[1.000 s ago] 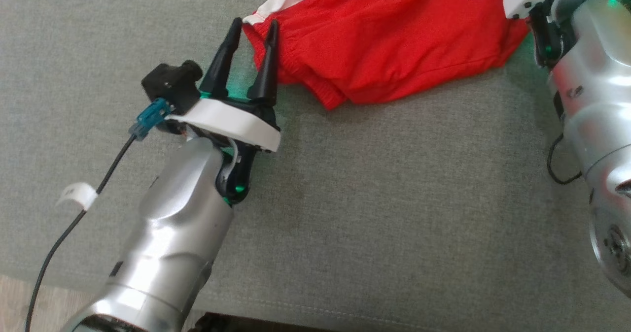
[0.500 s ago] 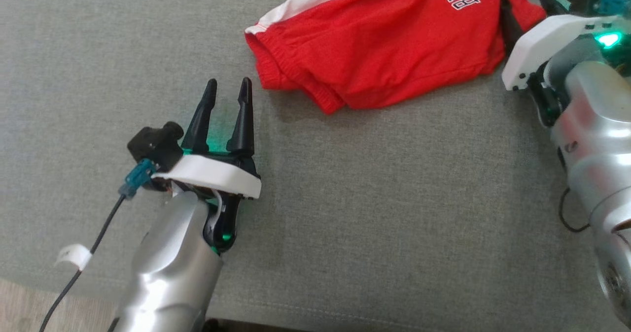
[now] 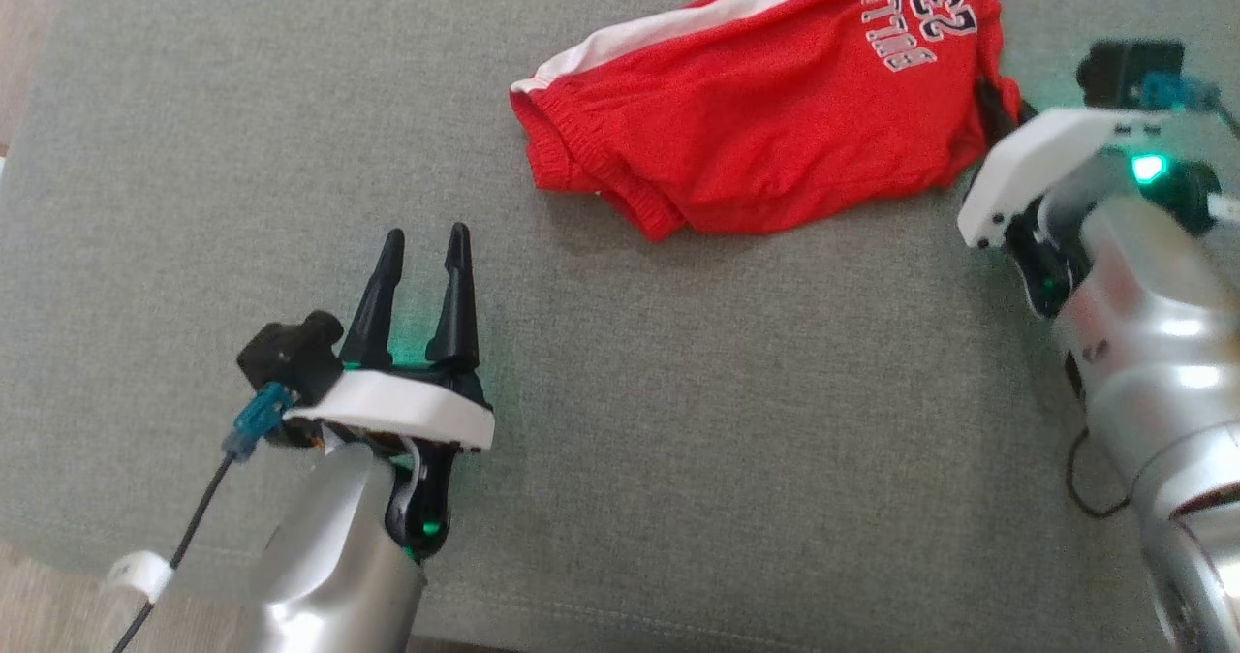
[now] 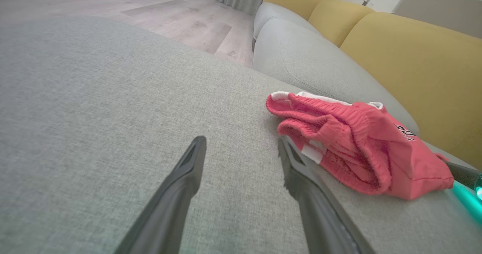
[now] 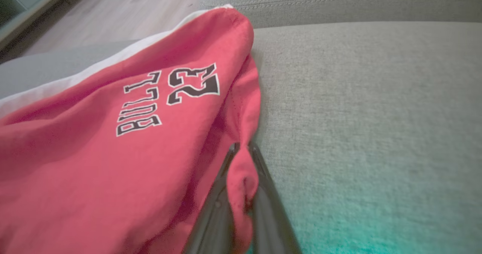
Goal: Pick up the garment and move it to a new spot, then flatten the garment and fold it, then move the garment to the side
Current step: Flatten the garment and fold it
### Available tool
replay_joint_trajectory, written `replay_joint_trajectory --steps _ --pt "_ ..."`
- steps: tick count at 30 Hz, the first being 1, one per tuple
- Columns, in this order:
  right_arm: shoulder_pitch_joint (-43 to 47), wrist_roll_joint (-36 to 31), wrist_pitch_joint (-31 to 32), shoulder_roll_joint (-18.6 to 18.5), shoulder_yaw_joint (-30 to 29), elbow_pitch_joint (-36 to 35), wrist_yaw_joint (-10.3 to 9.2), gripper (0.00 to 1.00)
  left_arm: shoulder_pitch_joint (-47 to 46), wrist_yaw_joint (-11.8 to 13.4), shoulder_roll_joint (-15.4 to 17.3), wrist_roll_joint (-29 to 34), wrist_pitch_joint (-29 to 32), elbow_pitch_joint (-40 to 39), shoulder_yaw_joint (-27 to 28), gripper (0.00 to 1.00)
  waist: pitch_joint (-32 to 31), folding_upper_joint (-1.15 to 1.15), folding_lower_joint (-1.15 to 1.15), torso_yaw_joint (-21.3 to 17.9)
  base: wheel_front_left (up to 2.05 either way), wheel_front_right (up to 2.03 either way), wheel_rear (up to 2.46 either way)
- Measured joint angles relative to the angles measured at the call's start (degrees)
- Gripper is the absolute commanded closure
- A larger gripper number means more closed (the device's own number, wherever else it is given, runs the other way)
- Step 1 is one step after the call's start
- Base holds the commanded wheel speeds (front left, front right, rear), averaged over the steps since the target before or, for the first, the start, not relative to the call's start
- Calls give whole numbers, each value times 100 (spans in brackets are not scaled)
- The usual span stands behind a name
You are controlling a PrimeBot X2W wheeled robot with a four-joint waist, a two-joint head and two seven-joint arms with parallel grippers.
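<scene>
- Well, the biggest thing here is the grey sofa seat, a broad flat cushion of woven cloth that carries everything else.
- Beyond it, in the left wrist view, stand yellow back cushions, and a pale wooden floor runs past the seat's far edge.
- The red shorts lie on the seat in the far right part of the head view. They are loosely doubled over, with a white stripe along the far edge and the ribbed waistband turned to the left.
- The silver right arm comes in from the right edge of the head view, its white collar just beside the right end of the shorts.
- The silver left arm rises from the bottom left of that view.
- The right gripper is closed on the shorts. In its own wrist view a fold of red cloth at the hem is bunched between the two dark fingers, and the rest of the cloth spreads away up and to the left.
- The left gripper is open and holds nothing, with bare seat showing between its fingers. It sits above the cushion, apart from the shorts, nearer the robot and to the left of the waistband.
- A dark print outlined in white reads "BULL 23" near the gripped end.
- A black cable with a blue plug and a small white clip hangs by the left wrist.
</scene>
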Motion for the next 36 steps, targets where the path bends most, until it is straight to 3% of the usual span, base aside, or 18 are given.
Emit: replay_joint_trajectory --steps 9,19,28,29,30,36 --pt "903 677 -622 44 -134 -149 0 100 563 0 1 293 1 32 158 0 -473 0 0 -93 0 0 0" --pt "2319 1489 -732 64 81 -635 0 100 1657 0 38 401 1 7 398 0 -1326 0 -1 -339 0 0 0" --pt "2738 1768 -872 -43 225 -673 0 98 1970 0 46 402 1 -113 400 0 -1690 0 0 -412 0 0 0" --pt "2738 1758 -936 -59 233 -679 0 53 1969 0 47 426 1 -121 405 0 -1703 0 0 -409 0 0 0" --pt "2737 1758 -991 -68 214 -682 0 0 1969 0 47 469 1 -129 416 0 -1712 0 0 -410 0 0 0" --pt "2737 1650 -1131 -75 167 -759 0 0 1969 0 52 543 1 -135 564 0 -1726 0 0 -442 0 0 0"
